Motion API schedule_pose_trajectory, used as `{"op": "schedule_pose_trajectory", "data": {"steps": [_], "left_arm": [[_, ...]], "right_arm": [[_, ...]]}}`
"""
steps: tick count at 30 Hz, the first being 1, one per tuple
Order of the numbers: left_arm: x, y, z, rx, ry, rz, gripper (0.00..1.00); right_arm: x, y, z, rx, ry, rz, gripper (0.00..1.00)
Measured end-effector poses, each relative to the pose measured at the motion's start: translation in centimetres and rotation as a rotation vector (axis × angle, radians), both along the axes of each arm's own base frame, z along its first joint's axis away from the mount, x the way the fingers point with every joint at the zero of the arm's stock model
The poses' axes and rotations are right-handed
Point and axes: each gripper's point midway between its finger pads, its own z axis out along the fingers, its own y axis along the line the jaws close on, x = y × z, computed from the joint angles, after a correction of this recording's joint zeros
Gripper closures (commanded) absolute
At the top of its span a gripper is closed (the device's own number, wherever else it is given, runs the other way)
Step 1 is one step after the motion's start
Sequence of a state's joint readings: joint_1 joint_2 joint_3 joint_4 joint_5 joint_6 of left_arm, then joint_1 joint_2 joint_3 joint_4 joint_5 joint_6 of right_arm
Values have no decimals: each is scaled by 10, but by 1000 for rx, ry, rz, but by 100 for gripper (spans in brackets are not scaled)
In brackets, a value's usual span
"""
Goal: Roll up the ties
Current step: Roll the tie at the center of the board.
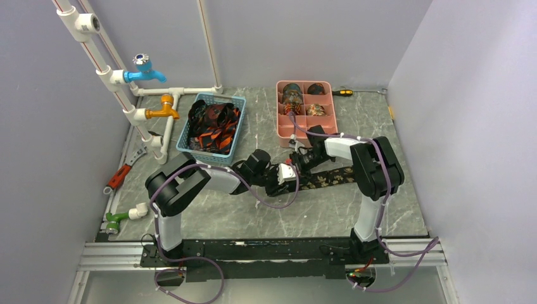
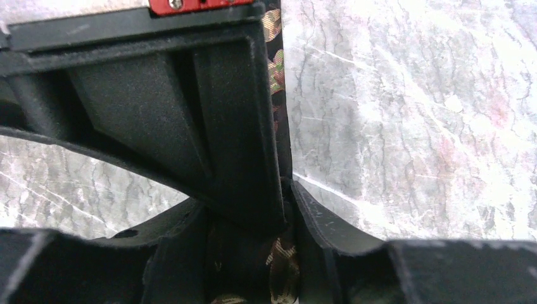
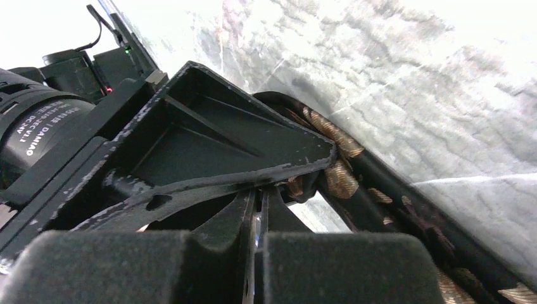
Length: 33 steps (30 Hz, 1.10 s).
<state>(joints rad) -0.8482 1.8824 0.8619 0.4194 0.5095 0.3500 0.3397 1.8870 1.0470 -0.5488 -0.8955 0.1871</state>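
A dark tie with a gold pattern [image 1: 330,178] lies flat on the marble table, running right from where both grippers meet. My left gripper [image 1: 284,178] is opening around its near end; the left wrist view shows its fingertips apart [image 2: 288,187] with patterned fabric [image 2: 282,266] bunched between the fingers and a strip [image 2: 276,66] running up. My right gripper [image 1: 299,161] pinches the same end; in the right wrist view its jaws [image 3: 259,190] are nearly closed and the tie [image 3: 342,178] trails off right. Each gripper's finger fills the other's view.
A blue basket [image 1: 235,136] at back left holds several loose ties [image 1: 214,125]. A pink compartment tray [image 1: 304,130] at back right holds rolled ties [image 1: 292,96]. White pipes with taps [image 1: 145,95], a red wrench [image 1: 119,176] and a screwdriver [image 1: 342,92] lie along the edges.
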Motion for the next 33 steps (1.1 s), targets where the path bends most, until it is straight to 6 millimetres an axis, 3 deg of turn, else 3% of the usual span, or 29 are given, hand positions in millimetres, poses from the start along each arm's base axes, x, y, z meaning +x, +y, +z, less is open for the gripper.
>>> {"op": "schedule_pose_trajectory", "data": {"steps": [7,15,30,33], "left_arm": [[1,5,0,-12,17,-14,35],[0,5,0,-27,11,-26,36],[6,0,-1,-16,13,-3,83],[6,1,-1,-5,5,1,89]], "right_arm": [[5,-8,-6,-13,26,-7,100],[11,-27,-21,-105,10,-28,100],[15,-33,-29,-151,-29,3,100],[15,-34,-27,-156,-31,4,86]]}}
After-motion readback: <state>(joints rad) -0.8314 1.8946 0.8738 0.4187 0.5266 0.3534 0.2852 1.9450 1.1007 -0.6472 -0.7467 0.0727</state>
